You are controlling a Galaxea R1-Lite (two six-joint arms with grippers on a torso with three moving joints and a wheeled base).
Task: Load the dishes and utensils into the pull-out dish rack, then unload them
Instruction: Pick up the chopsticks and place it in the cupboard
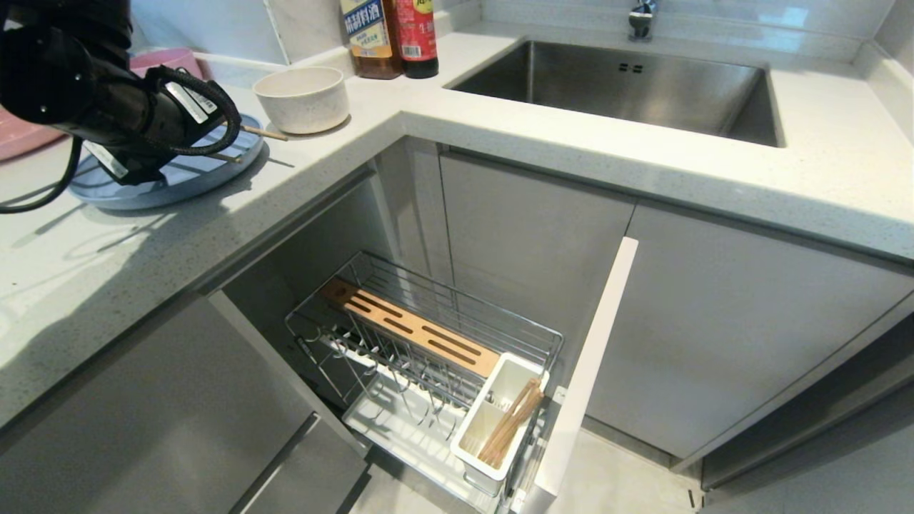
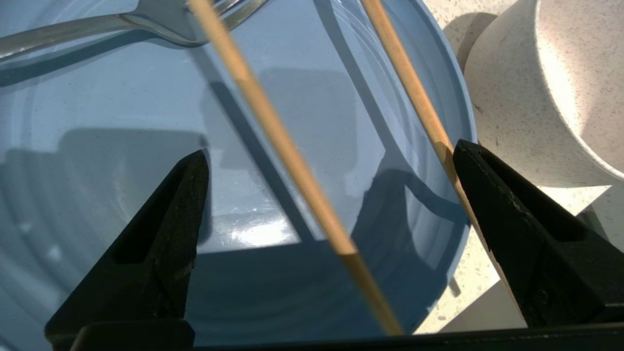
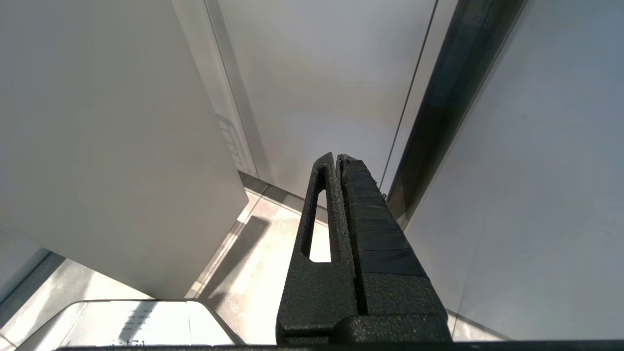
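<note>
Directly beneath the left gripper point(image 2: 329, 192), whose jaws stood spread wide and empty, two chopsticks point(image 2: 278, 141) lay across one blue plate point(image 2: 97, 170) on the tabletop point(image 1: 500, 135): one between the jaws, the other by one fingertip. One fork point(image 2: 73, 31) rested there, one cream bowl point(image 2: 551, 92) beside. More chopsticks point(image 1: 508, 422) sat in the rack's point(image 1: 428, 343) cup. The right gripper point(image 3: 339, 163) hung clenched by cabinet doors.

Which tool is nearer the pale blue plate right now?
Left. The left tool hangs open just over the pale blue plate on the counter, straddling a chopstick. The right tool is shut, parked low by the cabinet fronts, far from it.
</note>
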